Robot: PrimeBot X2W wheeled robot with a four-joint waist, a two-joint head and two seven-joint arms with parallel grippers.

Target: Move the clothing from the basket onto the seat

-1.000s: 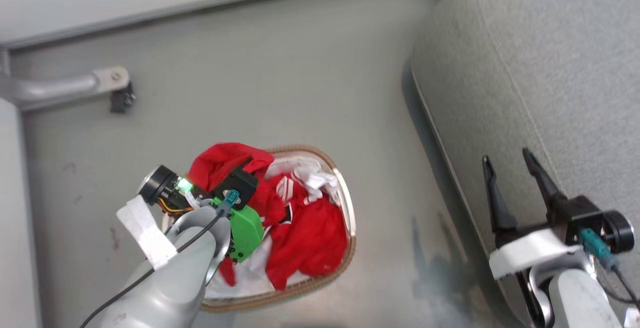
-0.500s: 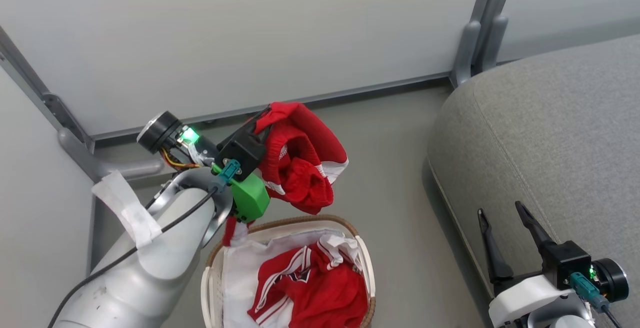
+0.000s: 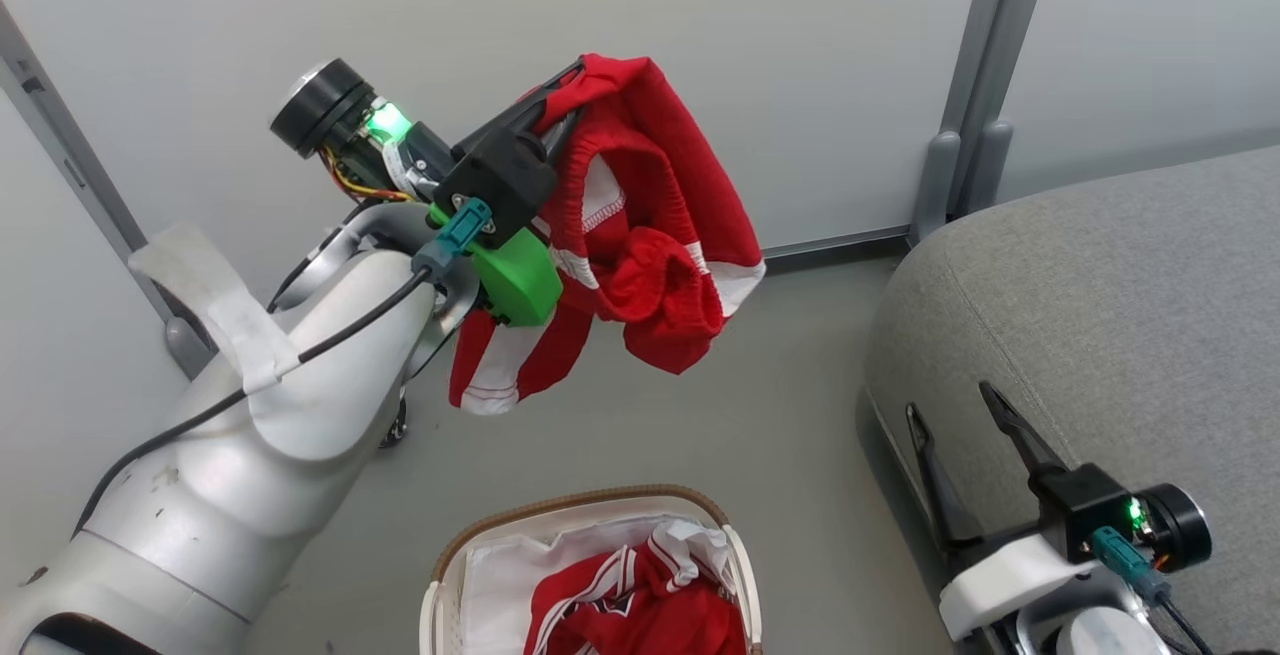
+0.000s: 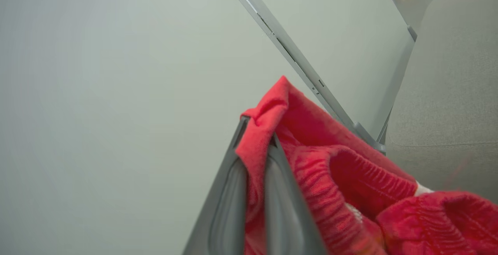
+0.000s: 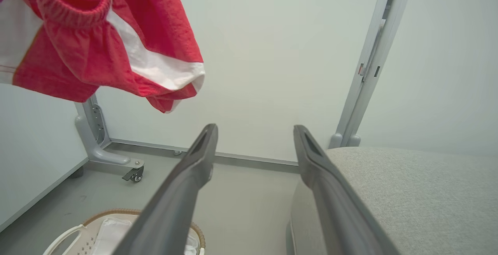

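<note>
My left gripper is raised in front of the wall, shut on a fold of a red garment with white panels that hangs free in the air above the floor. In the left wrist view the fingers pinch the red fabric between them. A second red garment with white stripes lies in the white basket at the bottom edge, on its white liner. My right gripper is open and bare beside the grey seat, low at the right. The hanging garment shows at the upper left of the right wrist view.
Pale wall panels stand behind, joined by a grey metal post at the seat's far corner. Another post with a caster foot stands on the left. Grey floor lies between the basket and the seat.
My left gripper has lifted the red garment out of the basket and well above it. The head camera has tilted up, so the basket now sits at the bottom edge.
</note>
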